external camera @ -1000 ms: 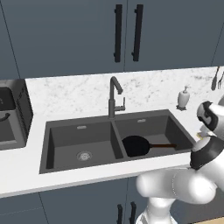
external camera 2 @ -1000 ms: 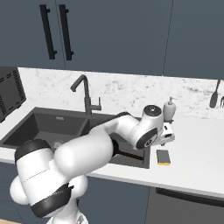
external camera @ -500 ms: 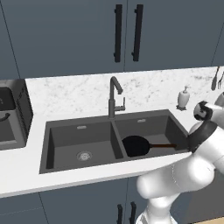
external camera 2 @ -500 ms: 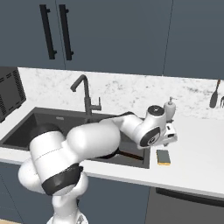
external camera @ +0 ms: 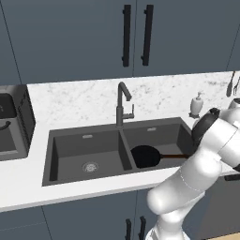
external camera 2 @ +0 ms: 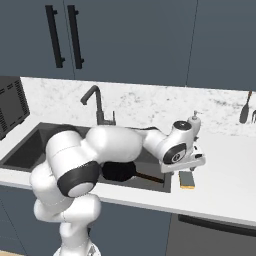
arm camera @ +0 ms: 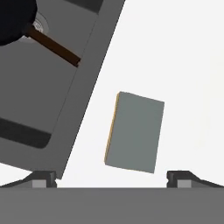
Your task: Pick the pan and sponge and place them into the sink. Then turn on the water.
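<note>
Hand view puts your gripper [arm camera: 111, 177], jaws spread wide, above the sponge [arm camera: 134, 132] on the counter [arm camera: 183, 65] beside the sink [arm camera: 48, 105]; the pan [external camera 2: 119, 172] sits inside. Descend skewed and you risk nudging the sponge away.

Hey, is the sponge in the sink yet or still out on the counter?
Out. The sponge lies flat on the white counter beside the sink.
</note>
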